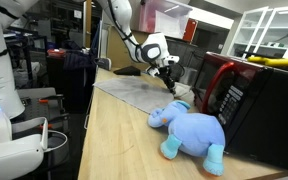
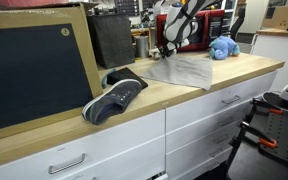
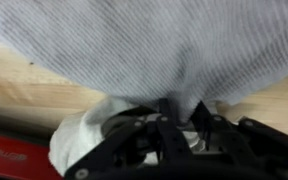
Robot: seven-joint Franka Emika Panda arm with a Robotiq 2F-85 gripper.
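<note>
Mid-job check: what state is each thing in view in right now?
gripper: letting go of an edge of the grey cloth.
grey cloth: spread on the counter, one edge bunched in the gripper.
blue plush elephant: lying on the counter, untouched.
microwave: door shut.
shoe: on the counter, apart from the cloth.
drawers: shut.

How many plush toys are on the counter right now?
1: the blue plush elephant lies on the counter beside the microwave, near the grey cloth. Others may be hidden.
</note>
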